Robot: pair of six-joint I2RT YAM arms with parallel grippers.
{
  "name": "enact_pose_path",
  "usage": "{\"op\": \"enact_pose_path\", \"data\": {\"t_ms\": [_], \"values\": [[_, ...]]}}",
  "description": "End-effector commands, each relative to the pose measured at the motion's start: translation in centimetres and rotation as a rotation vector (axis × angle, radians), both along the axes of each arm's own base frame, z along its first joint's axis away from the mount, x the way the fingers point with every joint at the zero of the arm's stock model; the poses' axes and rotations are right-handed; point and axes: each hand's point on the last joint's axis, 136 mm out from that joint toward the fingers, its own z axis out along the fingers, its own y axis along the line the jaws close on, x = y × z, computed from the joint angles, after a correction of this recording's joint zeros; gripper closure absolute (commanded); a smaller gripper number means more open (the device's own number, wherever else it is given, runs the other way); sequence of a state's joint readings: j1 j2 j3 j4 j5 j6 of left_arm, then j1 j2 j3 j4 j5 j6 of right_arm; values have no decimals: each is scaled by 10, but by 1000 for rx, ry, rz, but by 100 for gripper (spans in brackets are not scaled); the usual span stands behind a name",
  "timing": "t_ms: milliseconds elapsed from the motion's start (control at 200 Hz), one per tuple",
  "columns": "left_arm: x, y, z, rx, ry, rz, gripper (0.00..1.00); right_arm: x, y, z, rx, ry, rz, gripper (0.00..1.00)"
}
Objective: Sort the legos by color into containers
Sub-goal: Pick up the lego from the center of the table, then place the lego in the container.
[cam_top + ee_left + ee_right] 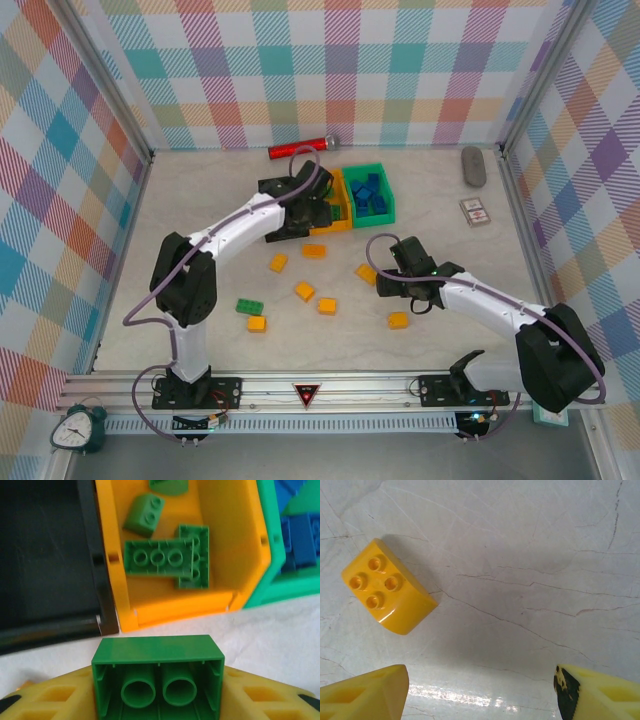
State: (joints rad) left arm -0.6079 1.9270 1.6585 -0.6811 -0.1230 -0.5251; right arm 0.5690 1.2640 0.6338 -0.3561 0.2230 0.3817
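Note:
My left gripper (157,692) is opening around a green lego (157,672), whose hollow underside faces the camera. It hovers just short of the orange-yellow bin (235,530), which holds several green legos (160,560). The black bin (45,555) stands to its left, and the green bin (272,555) with blue legos (300,540) to its right. In the top view the left gripper (303,212) is at the bins' near side. My right gripper (480,695) is open over bare table, with a yellow-orange lego (387,587) ahead and to its left. It shows in the top view as right gripper (385,278) beside that lego (366,272).
Several yellow-orange legos (304,291) and one green lego (249,307) lie loose mid-table. A red cylinder (303,148) lies by the back wall. At the right are a grey oval object (473,165) and a small card (474,211).

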Motion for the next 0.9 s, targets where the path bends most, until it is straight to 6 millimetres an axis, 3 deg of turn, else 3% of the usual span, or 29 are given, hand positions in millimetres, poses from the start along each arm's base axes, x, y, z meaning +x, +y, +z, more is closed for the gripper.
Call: {"op": "enact_pose_path", "data": {"t_ms": [0,235,370,480,675,895], "values": [[21,3,0,-48,17,-2,46,1,3,2,31,-11,-3,23],[79,-6,16,-179,-24,8,45,2,3,2,35,-22,-2,23],[100,-18,30,-211,-62,-15,44,2,3,3,37,-30,-3,23],[111,-19,30,-198,-66,-3,42,2,2,3,38,-31,-5,23],[99,-19,39,-226,-68,-11,41,1,2,3,40,-35,-4,23],[48,9,40,-239,-91,9,41,2,3,2,41,-32,1,23]]}}
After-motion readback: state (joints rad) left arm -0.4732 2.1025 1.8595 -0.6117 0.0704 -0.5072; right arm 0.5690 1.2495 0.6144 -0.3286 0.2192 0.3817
